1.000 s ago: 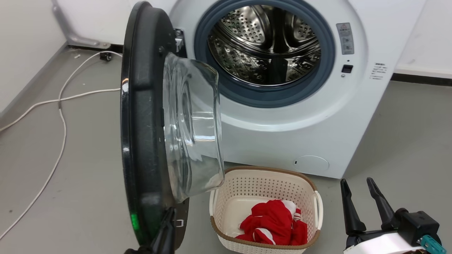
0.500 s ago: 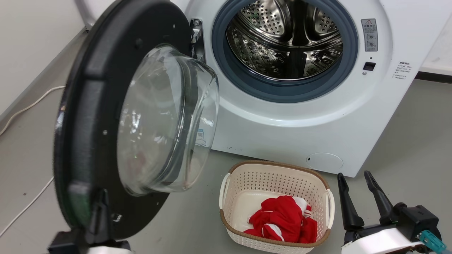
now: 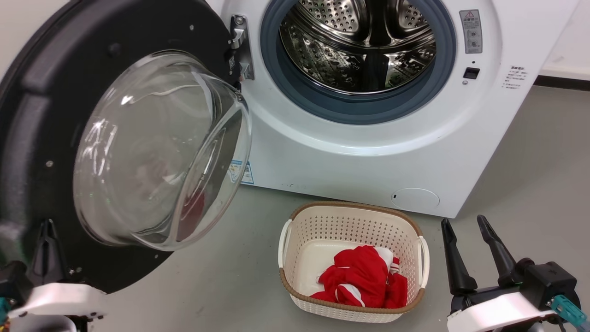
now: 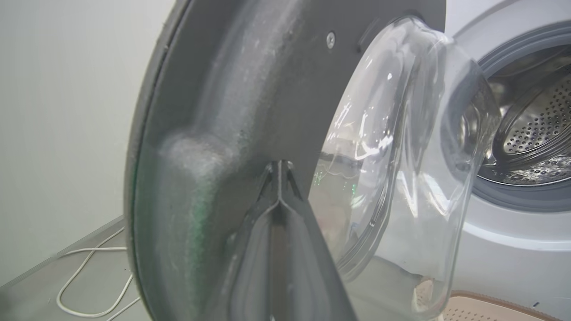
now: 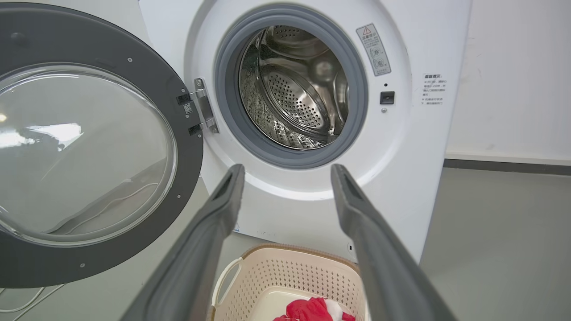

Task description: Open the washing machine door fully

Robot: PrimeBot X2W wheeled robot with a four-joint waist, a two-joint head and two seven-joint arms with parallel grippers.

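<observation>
**Door swung wide, one last push to go**

You're on the final stretch. The washing machine door [image 3: 41,138] hangs out from its hinge [image 3: 239,46] on your left, with the glass bowl facing you and the drum mouth uncovered. Your left gripper [image 4: 279,178] has its fingers pressed together, tips against the door's black inner face (a push, not a grasp). Your right gripper [image 3: 463,220] sits spread and empty beside the laundry basket [image 3: 355,204]. Next, I judge, nudge the rim toward the wall [image 4: 58,111]. Room there looks tight, and a white cable [image 4: 80,285] lies on the floor below.

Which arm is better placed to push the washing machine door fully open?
Left: the left gripper, shut, sits at the door's inner face; the right gripper hangs open beside the basket.
</observation>
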